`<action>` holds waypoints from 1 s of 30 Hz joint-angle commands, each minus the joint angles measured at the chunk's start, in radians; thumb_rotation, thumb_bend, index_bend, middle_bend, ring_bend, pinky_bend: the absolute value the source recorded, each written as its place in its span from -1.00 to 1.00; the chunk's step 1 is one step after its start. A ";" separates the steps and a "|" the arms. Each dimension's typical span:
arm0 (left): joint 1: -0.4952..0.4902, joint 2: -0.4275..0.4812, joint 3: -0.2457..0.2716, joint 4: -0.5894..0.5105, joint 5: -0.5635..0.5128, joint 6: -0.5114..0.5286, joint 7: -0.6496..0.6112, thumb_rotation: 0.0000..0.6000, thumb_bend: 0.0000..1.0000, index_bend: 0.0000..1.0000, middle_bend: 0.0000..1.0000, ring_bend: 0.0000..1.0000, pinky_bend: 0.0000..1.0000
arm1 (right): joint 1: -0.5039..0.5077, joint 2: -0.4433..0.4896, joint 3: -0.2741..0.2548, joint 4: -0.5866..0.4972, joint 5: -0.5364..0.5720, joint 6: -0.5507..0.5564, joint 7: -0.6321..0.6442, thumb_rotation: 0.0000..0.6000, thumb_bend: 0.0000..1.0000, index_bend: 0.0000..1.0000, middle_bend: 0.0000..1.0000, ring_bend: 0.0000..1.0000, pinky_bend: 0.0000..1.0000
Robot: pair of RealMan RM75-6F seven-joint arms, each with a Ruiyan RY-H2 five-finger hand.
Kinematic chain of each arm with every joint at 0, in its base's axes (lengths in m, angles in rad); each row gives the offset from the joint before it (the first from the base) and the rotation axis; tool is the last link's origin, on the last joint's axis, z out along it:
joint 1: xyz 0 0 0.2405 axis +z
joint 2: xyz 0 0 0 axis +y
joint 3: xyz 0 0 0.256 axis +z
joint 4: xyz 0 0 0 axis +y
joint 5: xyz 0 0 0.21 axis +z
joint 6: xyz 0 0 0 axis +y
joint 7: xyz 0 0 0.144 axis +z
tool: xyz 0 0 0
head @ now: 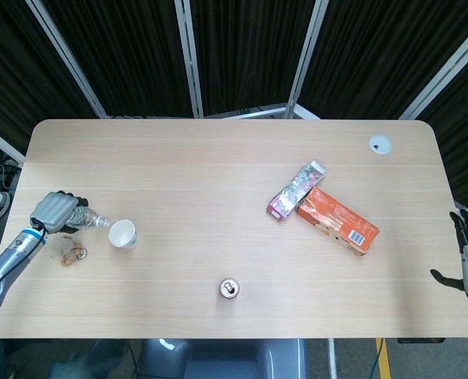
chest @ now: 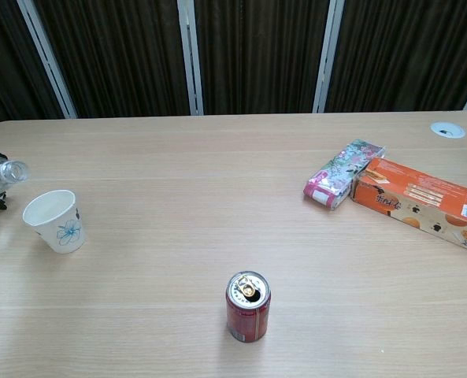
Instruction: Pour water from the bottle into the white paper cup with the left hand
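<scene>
Left hand grips the bottle, tipped toward the cup — its mouth sits short of the rim, so water could spill beside the cup.

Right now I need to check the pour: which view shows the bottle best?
The head view: the bottle's front part shows, held by the left hand, tilted toward the white paper cup. The chest view catches its neck and upper body at the left edge.
</scene>
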 commanded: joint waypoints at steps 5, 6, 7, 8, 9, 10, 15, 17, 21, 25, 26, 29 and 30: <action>-0.007 -0.020 0.006 0.040 0.014 0.022 0.032 1.00 0.07 0.10 0.02 -0.17 -0.24 | 0.001 -0.001 0.001 0.003 0.004 -0.004 -0.001 1.00 -1.00 -1.00 -1.00 -1.00 -1.00; -0.008 -0.020 0.006 0.041 0.014 0.022 0.034 1.00 0.07 0.10 0.02 -0.17 -0.24 | 0.001 -0.002 0.001 0.003 0.005 -0.005 -0.002 1.00 -1.00 -1.00 -1.00 -1.00 -1.00; -0.009 -0.020 0.007 0.045 0.015 0.022 0.040 1.00 0.07 0.10 0.02 -0.17 -0.24 | 0.001 -0.002 0.001 0.003 0.006 -0.005 -0.003 1.00 -1.00 -1.00 -1.00 -1.00 -1.00; -0.009 -0.021 0.009 0.050 0.017 0.022 0.047 1.00 0.07 0.10 0.02 -0.17 -0.24 | 0.001 -0.002 0.001 0.003 0.006 -0.006 -0.004 1.00 -1.00 -1.00 -1.00 -1.00 -1.00; -0.009 -0.023 0.010 0.055 0.018 0.023 0.053 1.00 0.07 0.10 0.02 -0.17 -0.24 | 0.001 -0.003 0.001 0.004 0.007 -0.006 -0.004 1.00 -1.00 -1.00 -1.00 -1.00 -1.00; -0.008 -0.024 0.010 0.058 0.018 0.022 0.055 1.00 0.07 0.10 0.02 -0.17 -0.24 | 0.001 -0.003 0.001 0.004 0.007 -0.007 -0.004 1.00 -1.00 -1.00 -1.00 -1.00 -1.00; -0.010 -0.025 0.014 0.076 0.021 0.023 0.074 1.00 0.07 0.10 0.02 -0.17 -0.24 | 0.002 -0.003 0.002 0.003 0.008 -0.008 -0.005 1.00 -1.00 -1.00 -1.00 -1.00 -1.00; -0.010 -0.025 0.016 0.081 0.024 0.027 0.084 1.00 0.07 0.10 0.02 -0.17 -0.24 | 0.002 -0.004 0.002 0.004 0.008 -0.007 -0.006 1.00 -1.00 -1.00 -1.00 -1.00 -1.00; -0.012 -0.024 0.016 0.086 0.026 0.035 0.103 1.00 0.07 0.10 0.02 -0.17 -0.24 | 0.002 -0.005 0.002 0.005 0.007 -0.006 -0.008 1.00 -1.00 -1.00 -1.00 -1.00 -1.00; -0.014 -0.026 0.017 0.087 0.028 0.040 0.123 1.00 0.07 0.10 0.02 -0.17 -0.24 | 0.001 -0.005 0.003 0.006 0.008 -0.006 -0.007 1.00 -1.00 -1.00 -1.00 -1.00 -1.00; -0.014 -0.027 0.017 0.087 0.028 0.040 0.126 1.00 0.07 0.10 0.02 -0.17 -0.24 | 0.001 -0.005 0.003 0.006 0.008 -0.006 -0.007 1.00 -1.00 -1.00 -1.00 -1.00 -1.00; -0.015 -0.029 0.016 0.087 0.026 0.035 0.138 1.00 0.07 0.10 0.02 -0.17 -0.24 | 0.002 -0.005 0.004 0.007 0.009 -0.008 -0.005 1.00 -1.00 -1.00 -1.00 -1.00 -1.00; -0.015 -0.030 0.015 0.086 0.025 0.035 0.140 1.00 0.07 0.10 0.02 -0.17 -0.24 | 0.001 -0.005 0.003 0.007 0.009 -0.008 -0.005 1.00 -1.00 -1.00 -1.00 -1.00 -1.00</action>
